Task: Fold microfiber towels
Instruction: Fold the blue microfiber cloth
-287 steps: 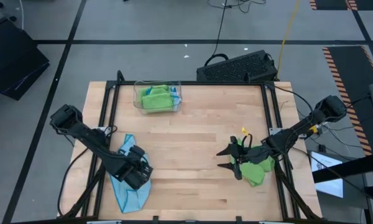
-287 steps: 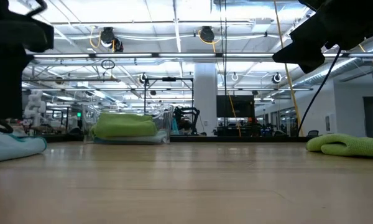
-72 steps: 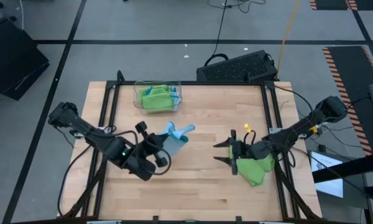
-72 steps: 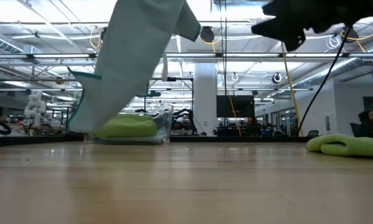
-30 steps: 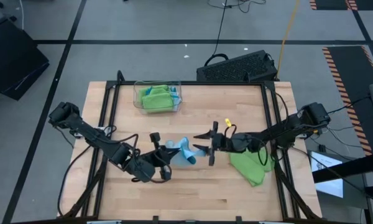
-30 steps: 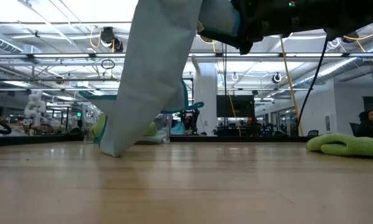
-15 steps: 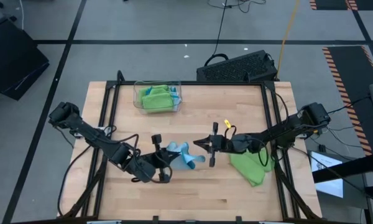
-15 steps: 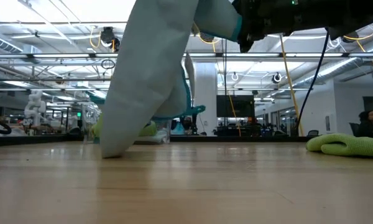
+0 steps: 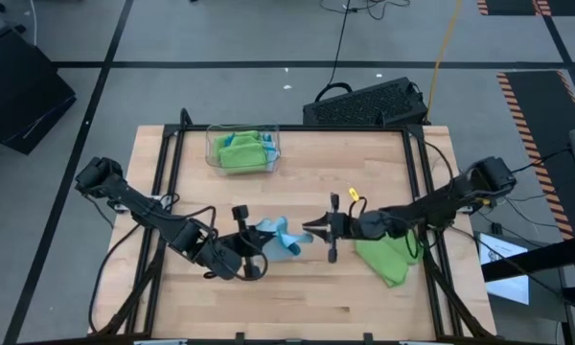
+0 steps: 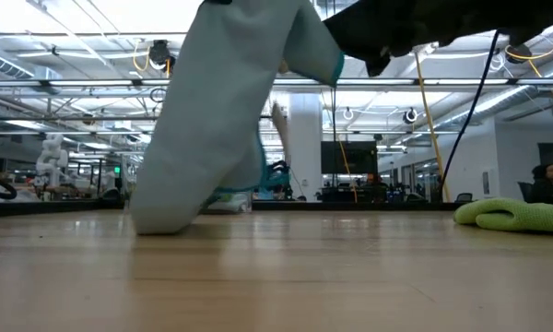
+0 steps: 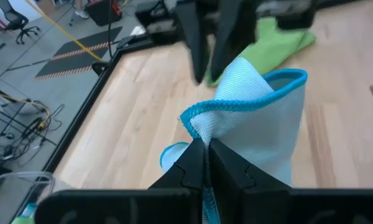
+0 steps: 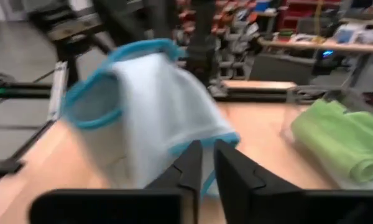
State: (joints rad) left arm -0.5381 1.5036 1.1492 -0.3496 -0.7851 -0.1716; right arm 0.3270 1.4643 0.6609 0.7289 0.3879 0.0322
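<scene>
Microfiber towel, light blue, is held up near the middle of the tabletop, a bit toward the front edge. In the low view it hangs as a tall pale shape and its lower end touches the wood. The left gripper pinches one edge of this towel; in the left wrist view its two dark fingers are pressed together on the teal hem. The right gripper meets the towel from the other side. In the right wrist view its fingers stand almost together at the hem of the cloth, and it seems to pinch the edge, but I cannot tell for sure.

A lime green towel lies crumpled near the right edge of the tabletop, under the right arm. In the low view it lies flat on the wood at the right.

A clear plastic tray stands near the back left corner of the tabletop. It holds more towels, green and blue.
</scene>
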